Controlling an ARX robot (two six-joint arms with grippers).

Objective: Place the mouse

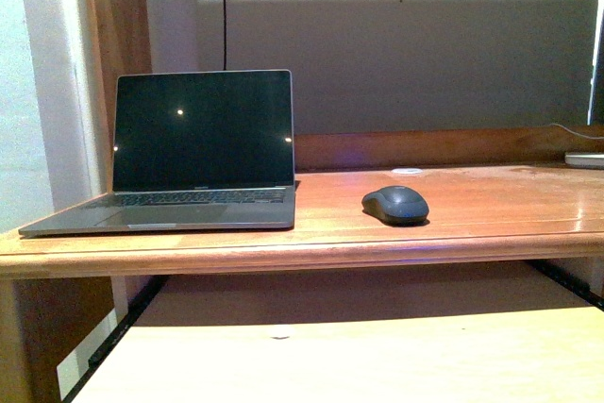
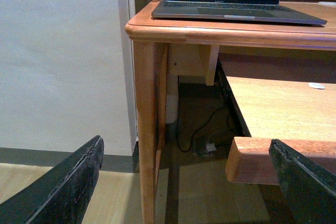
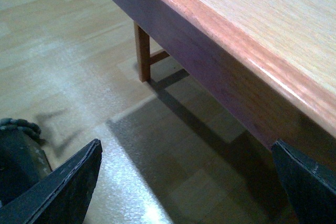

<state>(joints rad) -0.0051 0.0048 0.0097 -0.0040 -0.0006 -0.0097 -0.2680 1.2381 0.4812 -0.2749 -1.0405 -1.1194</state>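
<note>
Mouse [image 1: 395, 204] sits on desk [image 1: 472, 224], right of open laptop [image 1: 193, 153]. Both grippers [image 2: 186, 182] [image 3: 186, 182] hang low, jaws apart, grasping nothing.

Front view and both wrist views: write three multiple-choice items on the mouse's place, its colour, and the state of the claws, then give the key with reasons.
1. Where does the mouse lie?
A. On the desk top, apart from the laptop, on its right in the front view
B. On the laptop's keyboard
C. On the pull-out shelf below

2. What colour is the mouse?
A. White
B. Dark grey-black
C. Red

3. How do the two claws stand?
A. Both shut on the mouse
B. Left shut, right open
C. Both open, holding nothing

Key: 1 A, bare wood shows between mouse and laptop on the desk top. 2 B, its dome reads dark grey against the reddish wood. 3 C, the left claw and the right claw each show fingers spread wide with only floor and furniture between them.
</note>
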